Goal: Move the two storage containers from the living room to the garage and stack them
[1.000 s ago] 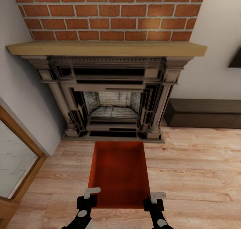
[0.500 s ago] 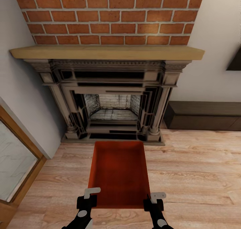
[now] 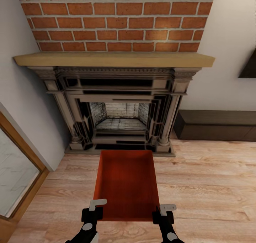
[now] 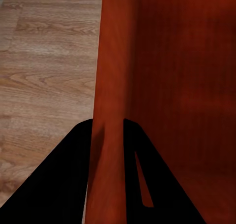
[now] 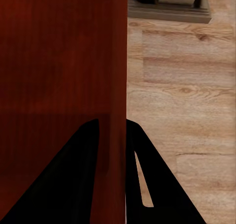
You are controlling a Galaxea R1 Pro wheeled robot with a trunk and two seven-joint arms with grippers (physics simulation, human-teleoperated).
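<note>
Room: the living room, with a brick wall (image 3: pixel 117 19) above a pale wood mantel (image 3: pixel 113 59), a dark ornate fireplace (image 3: pixel 119 109) below it, and a light wood plank floor (image 3: pixel 206 186); a wood-framed glass door (image 3: pixel 16 172) stands off to the left.

Container: one storage container (image 3: pixel 126 184), red-orange and open-topped, lies straight ahead of the robot, in front of the fireplace hearth. It looks held just above the planks, though I cannot tell for sure whether its base touches them.

Key relation: the container's long axis runs directly away from the robot toward the fireplace, and its near short end sits between the two arms, so neither arm is nearer (the hold is symmetric). Any carry to the garage turns on keeping that near edge level between both grippers.

Left gripper: the left gripper (image 3: pixel 95 210) sits at the near left corner; in the left wrist view its dark fingers (image 4: pixel 59 179) straddle the thin side wall, pinching it.

Right gripper: the right gripper (image 3: pixel 164 211) is at the near right corner, and the right wrist view shows it pinching the opposite wall likewise.

Container look: thin plain walls, faintly ribbed inner floor, nothing visible inside.
</note>
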